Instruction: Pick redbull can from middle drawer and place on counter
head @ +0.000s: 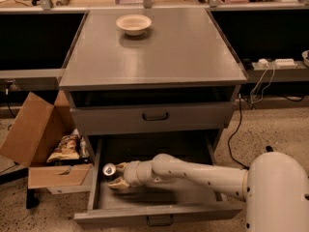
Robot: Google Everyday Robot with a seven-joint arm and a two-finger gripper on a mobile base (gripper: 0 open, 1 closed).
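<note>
- Camera view looks down on a grey cabinet with its lowest drawer (159, 212) pulled out toward the viewer.
- A white arm (203, 174) reaches from the robot's rounded body (280, 192) at the lower right, leftward across the open drawer.
- The hand (115, 176) is inside the drawer near its left wall, with its two tan fingers (120, 166) spread apart and nothing clamped between them.
- The can (109, 169) stands upright in the drawer's left part, its shiny top facing up, right at the tip of the farther finger; whether they touch cannot be told.
- Above the open drawer, a shallower drawer with a dark handle is partly open.
- The table (169, 52), the cabinet's flat grey top, carries a cream bowl (133, 23) near its far edge, well apart from the can.
- Left of the cabinet an open cardboard box (34, 134) sits on the speckled floor, with snack bags (65, 149) in it.
- To the right, cables (260, 79) hang from a power strip (277, 62) on a shelf.
</note>
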